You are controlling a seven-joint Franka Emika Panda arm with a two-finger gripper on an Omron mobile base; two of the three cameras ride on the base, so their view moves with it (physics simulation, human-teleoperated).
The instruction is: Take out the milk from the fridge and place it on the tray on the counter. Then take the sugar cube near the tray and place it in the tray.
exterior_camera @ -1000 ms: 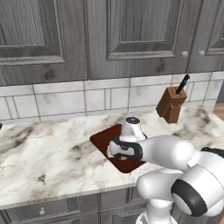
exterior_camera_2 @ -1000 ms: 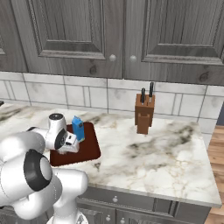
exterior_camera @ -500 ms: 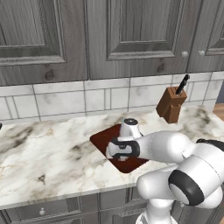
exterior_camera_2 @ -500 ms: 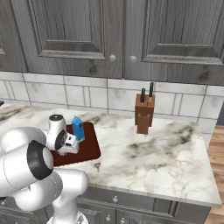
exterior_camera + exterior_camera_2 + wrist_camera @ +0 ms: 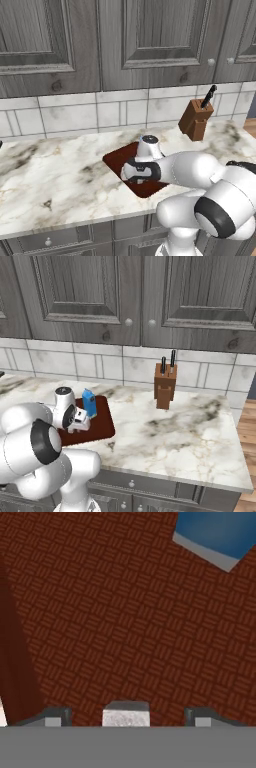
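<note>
milk (image 5: 89, 402): upright on the tray (image 5: 97, 428), toward its back edge, blue carton clear of the gripper; first half of the task judged done.
tray: flat on the counter (image 5: 190, 441), near the front edge, left of the knife block (image 5: 165, 385).
sugar cube (image 5: 126, 713): pale block resting on the tray's woven surface, between the two fingertips (image 5: 54, 717) at the bottom of the hand view; apparently already set down inside the tray.
gripper (image 5: 126, 718): jaws spread wide, one tip well to each side of the cube with tray showing in the gaps; gripping nothing, released. Contact with the cube not visible.
hand position: low over the tray's middle, just in front of the carton, seen at (image 5: 80, 418) in the right base view.
progress: both items look to be on the tray; delivery judged essentially complete.
left to do: lift clear without knocking the cube or nudging the carton.
</note>
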